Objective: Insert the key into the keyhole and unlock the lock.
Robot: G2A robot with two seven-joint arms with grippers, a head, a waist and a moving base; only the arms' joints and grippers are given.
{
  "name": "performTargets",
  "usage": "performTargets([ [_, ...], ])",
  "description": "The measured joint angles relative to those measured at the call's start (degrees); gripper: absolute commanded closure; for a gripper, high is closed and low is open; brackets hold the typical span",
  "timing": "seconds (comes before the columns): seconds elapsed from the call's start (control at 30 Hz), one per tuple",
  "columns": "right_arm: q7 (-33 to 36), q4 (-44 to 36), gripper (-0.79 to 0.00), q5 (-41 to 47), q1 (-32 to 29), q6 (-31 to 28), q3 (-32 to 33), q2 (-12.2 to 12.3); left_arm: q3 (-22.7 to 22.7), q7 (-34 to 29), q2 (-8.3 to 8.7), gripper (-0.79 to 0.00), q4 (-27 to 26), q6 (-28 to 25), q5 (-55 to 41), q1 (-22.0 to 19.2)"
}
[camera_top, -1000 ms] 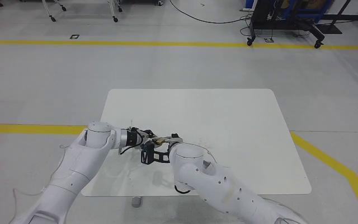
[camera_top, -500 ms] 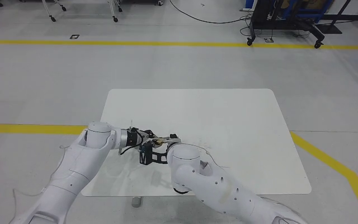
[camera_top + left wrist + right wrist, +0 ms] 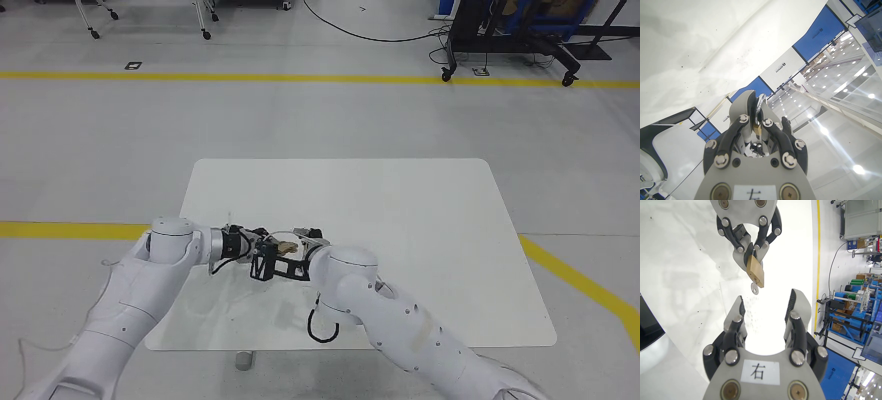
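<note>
- Lock (image 3: 755,273): brass padlock, hanging clear of the white table (image 3: 420,200); in the top view it sits below and left of frame centre, between the two arms
- Key (image 3: 754,288): silver, blade in the keyhole, round bow sticking out of the lock's end face, nothing gripping it
- Left gripper (image 3: 753,255): clamped on the lock's shackle
- Right gripper (image 3: 766,303): fingers spread wide, tips just short of the key bow, not touching it
- Risks, as judged:
  - closing off-centre could nudge the bow aside or draw the key out
  - twisting may swing the lock about its thin shackle hold, wasting the turn or loosening the grip
</note>
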Motion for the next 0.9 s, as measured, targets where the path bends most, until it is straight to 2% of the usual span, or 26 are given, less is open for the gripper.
performTargets([
  [0.2, 0.02, 0.03, -0.785, -0.03, 0.02, -0.02, -0.06, -0.01, -0.66, 1.66, -0.3, 0.0, 0.58, -1.69, -2.33, 0.33],
  [0.33, -1.03, -0.53, -0.785, 0.9, -0.58, 1.02, 0.86, 0.03, -1.74, 4.18, -0.63, 0.0, 0.61, -5.61, -4.55, 0.84],
  [0.43, -10.7, -2.19, -0.785, 4.24, -3.33, 5.52, 5.7, 0.66, -3.47, 6.86, -0.83, 0.0, -0.03, -11.15, -6.68, 1.8],
  [0.53, -22.32, -2.96, -0.785, 4.86, -7.08, 7.4, 10.35, 1.65, -5.25, 9.28, -0.9, 0.0, -1.32, -18.04, -7.76, 3.27],
  [0.57, -26.28, -3.03, -0.72, 3.65, -8.36, 7.23, 11.13, 1.96, -5.69, 10.49, -0.88, 0.0, -2.11, -21.09, -6.9, 3.96],
  [0.6, -29.41, -2.87, -0.566, 3.32, -9.2, 6.85, 11.51, 2.15, -5.92, 11.22, -0.87, 0.0, -2.73, -23.17, -6.23, 4.54],
  [0.67, -35.62, -1.97, -0.406, 2.38, -10.61, 7.2, 12.16, 2.59, -6.44, 12.02, -0.85, 0.0, -4.1, -26.8, -5.64, 5.88],
  [0.8, -39.76, -0.39, -0.342, -9.17, -11.57, 12.68, 8.99, 2.66, -7.2, 12.5, -0.74, 0.0, -6.28, -30.35, -4.05, 7.61],
  [0.9, -40.76, 0.92, -0.311, -12.12, -11.2, 14.32, 7.63, 2.43, -7.71, 12.67, -0.66, 0.0, -7.14, -30.87, -3.23, 8.38],
])
